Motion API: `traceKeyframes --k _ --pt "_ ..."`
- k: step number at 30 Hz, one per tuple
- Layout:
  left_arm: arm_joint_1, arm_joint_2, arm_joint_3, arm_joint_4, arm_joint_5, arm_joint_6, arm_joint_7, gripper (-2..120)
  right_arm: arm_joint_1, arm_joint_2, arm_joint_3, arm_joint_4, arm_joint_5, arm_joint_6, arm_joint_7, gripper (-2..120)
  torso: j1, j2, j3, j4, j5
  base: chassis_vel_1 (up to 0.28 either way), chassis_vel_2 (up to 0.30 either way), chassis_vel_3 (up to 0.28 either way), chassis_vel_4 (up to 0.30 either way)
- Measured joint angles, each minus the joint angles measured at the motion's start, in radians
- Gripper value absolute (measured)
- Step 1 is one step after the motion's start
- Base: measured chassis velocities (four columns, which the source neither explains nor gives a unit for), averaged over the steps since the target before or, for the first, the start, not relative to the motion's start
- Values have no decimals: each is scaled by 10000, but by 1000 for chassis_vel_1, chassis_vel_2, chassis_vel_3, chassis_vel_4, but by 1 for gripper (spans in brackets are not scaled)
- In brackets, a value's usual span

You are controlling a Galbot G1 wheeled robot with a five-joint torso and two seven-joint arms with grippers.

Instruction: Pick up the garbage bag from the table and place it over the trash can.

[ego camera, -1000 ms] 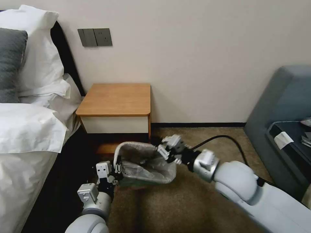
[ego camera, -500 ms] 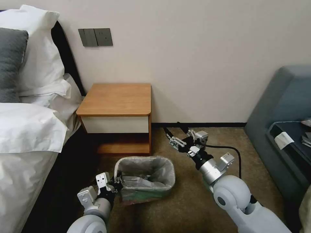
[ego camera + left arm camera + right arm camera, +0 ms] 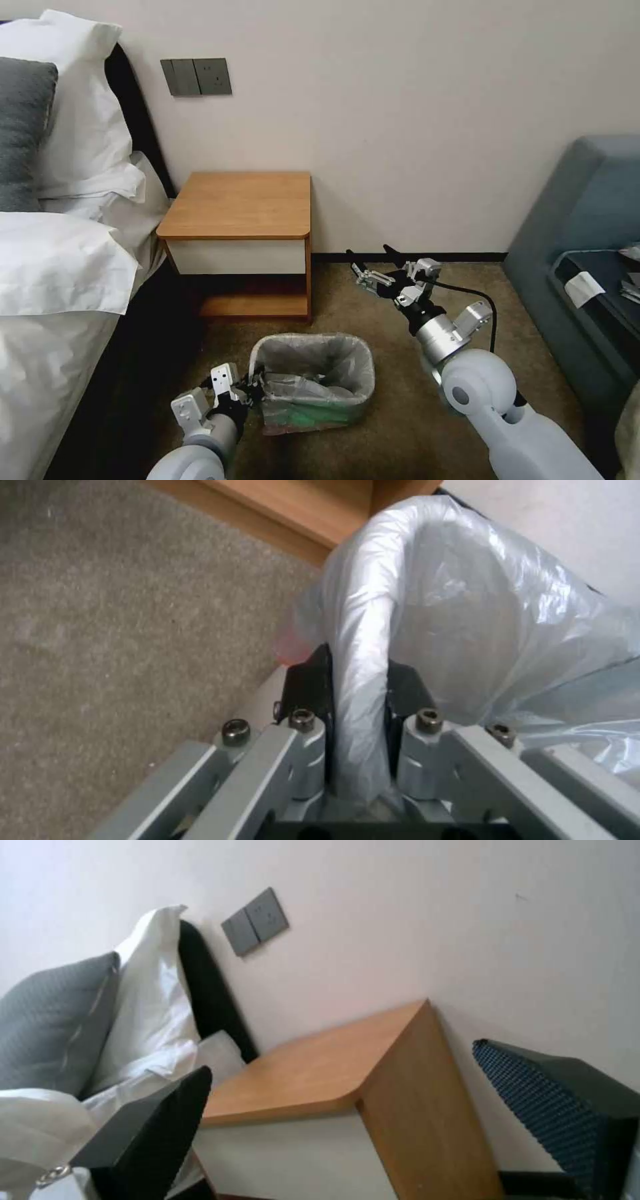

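1. Garbage bag (image 3: pixel 313 373) lines the trash can (image 3: pixel 320 417), lower centre of the head view, its grey film folded over the rim; a pink patch shows in the left wrist view, probably the bag's edge.
2. Left gripper (image 3: pixel 252 390) is clamped on the bag-covered rim at the can's left side, fingers (image 3: pixel 310 685) either side of it.
3. Right gripper (image 3: pixel 373 263) hangs apart at centre right, jaws spread, holding nothing.
4. Table (image 3: pixel 240 203) stands behind the can, against the wall.

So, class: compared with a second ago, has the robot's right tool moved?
Yes. The right tool has let go of the bin and swung away to the robot's right, now open above the carpet, right of the nightstand.
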Motion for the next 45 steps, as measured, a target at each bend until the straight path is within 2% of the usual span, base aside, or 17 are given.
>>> traceKeyframes --k 5,8,10,12,15,16,19,20,23,24,28,34,37,38,41,42,45 --pt "-4 -226 33 104 85 -31 17 9 -116 51 35 75 -38 150 -261 100 0 0 0 0 0 0 0 0 0" --pt "38 -308 68 110 173 -43 52 15 -179 94 35 79 -76 192 -329 100 0 -1 0 0 0 0 0 0 0" --pt "35 -373 76 147 238 -120 47 26 -207 132 10 73 -112 230 -346 100 0 -1 0 0 0 0 0 0 0" --pt "19 -398 76 178 249 -182 29 29 -210 151 -3 65 -129 240 -346 100 0 -1 0 0 1 0 0 0 0" --pt "14 -419 76 283 284 -243 16 45 -206 224 -30 9 -170 249 -346 100 0 -1 0 0 1 0 0 0 0" --pt "14 -419 76 283 284 -243 16 45 -206 224 -30 9 -170 249 -346 100 0 -1 0 0 1 0 0 0 0" --pt "16 -412 81 307 326 -238 79 58 -170 261 -51 -48 -203 267 -346 100 0 -1 0 0 0 0 0 0 0" --pt "16 -412 81 307 326 -238 79 58 -170 261 -51 -48 -203 267 -346 100 0 -1 0 0 0 0 0 0 0" --pt "6 -350 78 283 581 -232 231 73 -121 282 -55 -92 -228 270 -346 100 0 -1 0 0 0 0 0 0 0" --pt "6 -350 78 283 581 -232 231 73 -121 282 -55 -92 -228 270 -346 100 0 -1 0 0 0 0 0 0 0" --pt "-25 -244 -7 312 833 -628 698 91 -217 353 -82 -103 -366 319 -394 100 0 -1 0 0 0 0 0 0 0" --pt "10 -131 -49 341 1402 -1054 1185 99 -373 503 -87 -4 -820 322 -317 100 0 -1 0 0 -2 0 0 0 0" --pt "63 -99 -94 403 2408 -2088 1773 100 -804 741 27 64 -2019 155 243 100 0 -1 0 0 -1 0 0 0 0" --pt "63 -99 -94 403 2408 -2088 1773 100 -804 741 27 64 -2019 155 243 100 0 -1 0 0 -1 0 0 0 0" --pt "-68 -29 -340 968 3376 -3765 2234 100 -1531 1069 281 16 -3938 56 911 100 0 -1 0 1 -1 0 0 0 0" --pt "-68 -29 -340 968 3376 -3765 2234 100 -1531 1069 281 16 -3938 56 911 100 0 -1 0 1 -1 0 0 0 0" --pt "-170 104 -478 1371 3825 -5076 2601 100 -2155 1391 553 -110 -5107 326 1276 100 0 -1 0 -2 -2 0 0 0 0"
